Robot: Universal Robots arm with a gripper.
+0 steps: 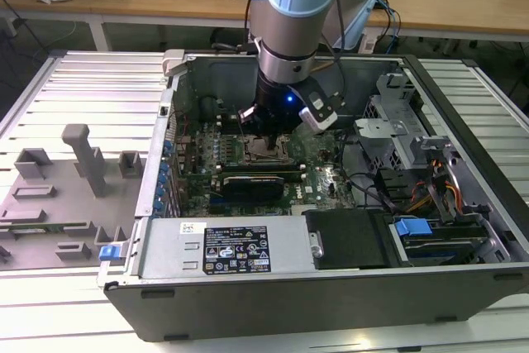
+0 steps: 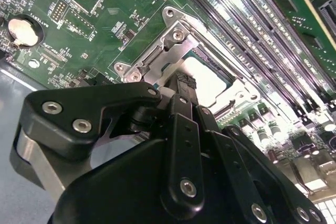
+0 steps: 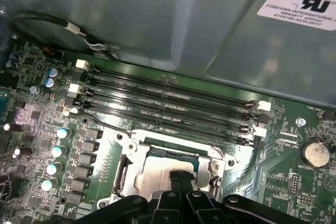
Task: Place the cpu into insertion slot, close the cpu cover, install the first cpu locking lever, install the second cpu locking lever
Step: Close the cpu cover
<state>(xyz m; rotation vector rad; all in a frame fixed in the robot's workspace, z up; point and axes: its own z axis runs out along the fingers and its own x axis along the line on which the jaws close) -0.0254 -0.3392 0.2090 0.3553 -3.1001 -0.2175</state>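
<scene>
Set high beyond one long edge of the ribbed worktop (image 1: 83,80), the exterior view looks down at a slant. It stands far enough back to take in the whole open computer case (image 1: 289,307) and the arm (image 1: 289,31) reaching into it. Both wrist views ride low and close over the green circuit board (image 3: 273,177), each peering past the black pincer (image 3: 181,179) from a different side. They share the insertion slot (image 3: 163,155) and memory slots (image 3: 168,98), which the exterior view shows small at mid-case.
</scene>
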